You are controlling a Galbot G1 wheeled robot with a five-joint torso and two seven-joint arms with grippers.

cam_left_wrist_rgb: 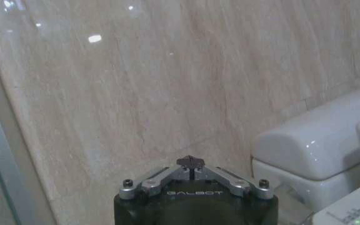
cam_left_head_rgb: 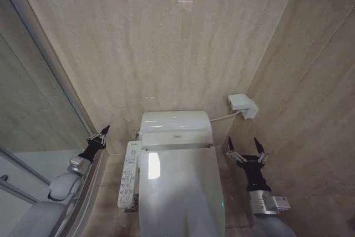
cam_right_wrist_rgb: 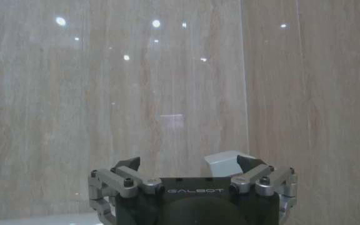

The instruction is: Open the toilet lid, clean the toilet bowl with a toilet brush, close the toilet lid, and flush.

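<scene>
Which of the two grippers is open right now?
The right gripper, on the toilet lid's right by the corner wall, has its fingers spread. The left gripper, on the control-panel side, is pinched shut.

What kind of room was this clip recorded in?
Most likely a small bathroom or toilet stall. A white toilet with its toilet lid down stands against beige stone-look wall tiles, with a side control panel of buttons and a glass partition on the robot's left.
</scene>
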